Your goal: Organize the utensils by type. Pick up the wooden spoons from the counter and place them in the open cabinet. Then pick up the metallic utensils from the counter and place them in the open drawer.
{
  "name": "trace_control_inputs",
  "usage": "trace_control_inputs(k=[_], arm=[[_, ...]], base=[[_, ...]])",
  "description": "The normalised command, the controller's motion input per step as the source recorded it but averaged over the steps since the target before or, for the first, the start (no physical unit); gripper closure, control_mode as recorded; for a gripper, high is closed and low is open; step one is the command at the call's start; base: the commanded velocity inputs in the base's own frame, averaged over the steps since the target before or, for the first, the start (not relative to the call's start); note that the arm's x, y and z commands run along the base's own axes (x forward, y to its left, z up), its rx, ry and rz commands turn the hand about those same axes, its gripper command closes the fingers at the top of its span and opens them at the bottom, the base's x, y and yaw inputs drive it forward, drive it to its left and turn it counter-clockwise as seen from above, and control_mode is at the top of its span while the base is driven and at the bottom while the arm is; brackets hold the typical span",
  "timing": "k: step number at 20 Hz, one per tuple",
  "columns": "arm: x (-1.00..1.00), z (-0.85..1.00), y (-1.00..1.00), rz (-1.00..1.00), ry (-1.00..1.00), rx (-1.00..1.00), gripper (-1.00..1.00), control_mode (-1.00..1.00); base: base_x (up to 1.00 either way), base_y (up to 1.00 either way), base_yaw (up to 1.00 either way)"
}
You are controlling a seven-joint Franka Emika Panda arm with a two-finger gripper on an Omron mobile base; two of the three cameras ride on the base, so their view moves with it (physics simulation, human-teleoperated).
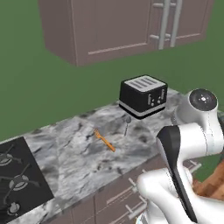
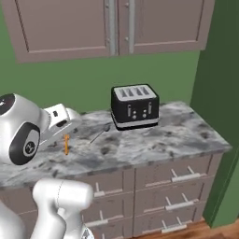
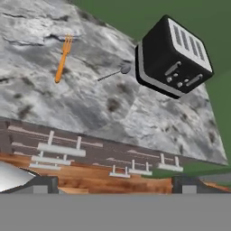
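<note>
A long grey-and-white marbled table (image 1: 78, 162) runs along a green wall (image 1: 52, 87) in a rendered kitchen, with mauve-brown drawer fronts (image 2: 177, 179) bearing pale bar handles below its front edge and closed wall cupboards (image 2: 112, 25) of the same colour hanging above it. A black cooktop (image 1: 17, 179) is set into the table's left end in the left base view. A black four-slot toaster (image 2: 134, 106) with a silver band around its base stands toward the table's back edge, near the right end. The white arm (image 1: 192, 144) rises in front of the table, its hand raised above the floor before the drawer fronts; the pincer (image 3: 113, 185) shows in the hand view as two small dark tips spread wide apart with nothing between them, so it stands open and empty. On the bare stone lie two of the metallic utensils. The orange fork (image 1: 104, 140) lies flat in the middle of the table, well left of the toaster, its tines pointing toward the back edge in the hand view. The dark grey spoon (image 1: 127, 122) lies flat to its right, apart from it, with its round head just beside the toaster's front left corner and its thin handle pointing away toward the table's front edge. Whether the head touches the toaster cannot be told. Wooden floor (image 3: 90, 178) shows beneath the drawer fronts in the hand view.
</note>
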Motion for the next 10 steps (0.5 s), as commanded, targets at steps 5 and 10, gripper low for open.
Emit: trace_control_inputs(k=[5, 10], arm=[[0.0, 0.0, 0.0, 0.0, 0.0, 0.0, -1.0, 1.0], [0.0, 0.0, 0.0, 0.0, 0.0, 0.0, -1.0, 1.0]], base=[[0.03, 0.0, 0.65], [0.0, -0.01, 0.68]])
